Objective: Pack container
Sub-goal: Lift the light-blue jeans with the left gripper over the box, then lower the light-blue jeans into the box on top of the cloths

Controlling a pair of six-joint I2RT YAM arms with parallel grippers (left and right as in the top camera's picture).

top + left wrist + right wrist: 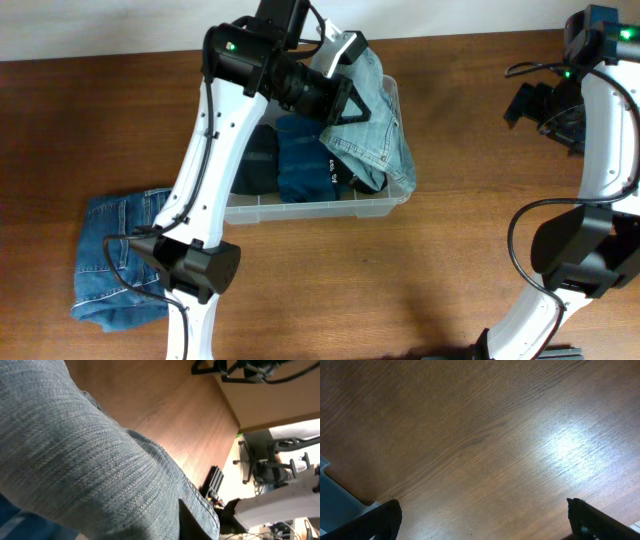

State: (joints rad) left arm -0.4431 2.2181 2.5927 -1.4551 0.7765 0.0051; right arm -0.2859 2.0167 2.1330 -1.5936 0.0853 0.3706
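Two pincers: left pincer [343, 104], tips hidden, clamped on pale jeans [378, 140]; right pincer [480, 521] wide apart.

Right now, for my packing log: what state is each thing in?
Clear rectangular plastic container: open-topped, partly filled.
Light-blue denim jeans: draped over container's rim, gripped.
Dark-blue folded garment: inside container.
Mid-blue folded jeans: on table, unpacked.
Left gripper: shut on light-blue jeans.
Right gripper: open, empty.
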